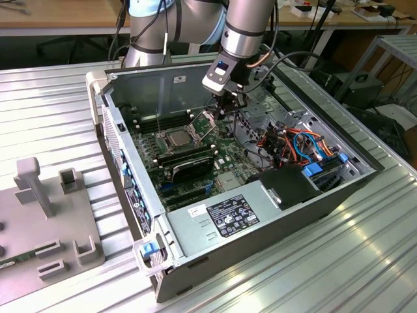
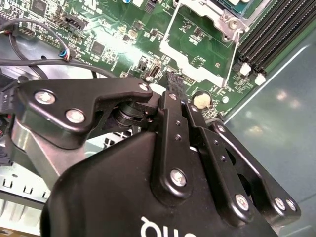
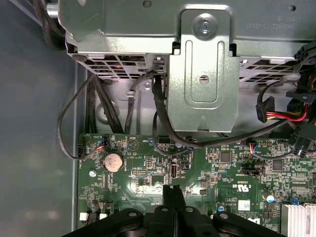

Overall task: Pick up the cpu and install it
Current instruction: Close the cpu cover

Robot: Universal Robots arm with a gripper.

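In the exterior view the cpu [image 1: 176, 138], a small square chip with a silver-grey top, lies flat in the dark socket on the green motherboard [image 1: 225, 153]. The hinged silver bracket [image 1: 206, 123] stands swung open beside it, toward the exterior view's right. My gripper [image 1: 229, 108] hangs just past that bracket, a little above the board. Both wrist views show its black fingertips [image 3: 173, 193] pressed together with nothing between them. In the second wrist view the fingertips [image 2: 172, 81] sit near the open bracket frame [image 2: 170, 34].
Black memory sticks [image 1: 187, 158] lie in front of the socket. A coin battery [image 3: 112, 161] sits on the board near the fingertips. The metal drive cage [image 3: 200, 74] and loose cables [image 1: 293, 143] crowd the case's right side. A power supply [image 1: 228, 214] fills the front.
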